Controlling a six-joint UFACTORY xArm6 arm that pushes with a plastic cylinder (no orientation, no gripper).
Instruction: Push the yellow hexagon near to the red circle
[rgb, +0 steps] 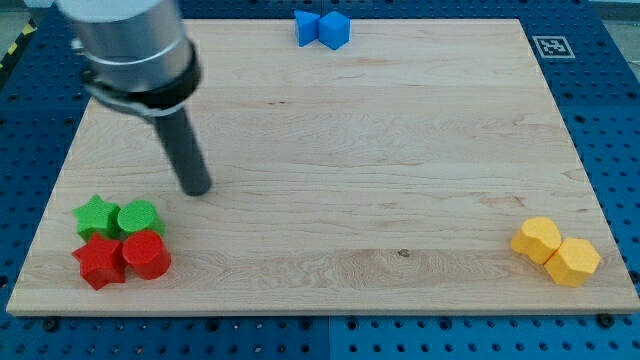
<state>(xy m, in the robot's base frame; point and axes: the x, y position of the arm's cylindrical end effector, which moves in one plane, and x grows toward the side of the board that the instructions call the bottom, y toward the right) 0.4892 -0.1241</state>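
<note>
The yellow hexagon (572, 261) lies at the view's bottom right, touching another yellow block (537, 240) on its left. The red circle (147, 254) lies at the view's bottom left, in a tight cluster with a red star (100, 262), a green star (95, 215) and a green circle (138, 217). My tip (195, 189) rests on the board just above and to the right of the green circle, a short gap away. It is far to the left of the yellow hexagon.
Two blue blocks, one of unclear shape (308, 28) and a cube (334, 30), touch each other at the top edge of the wooden board (350, 150). A fiducial marker (553, 46) sits off the top right corner.
</note>
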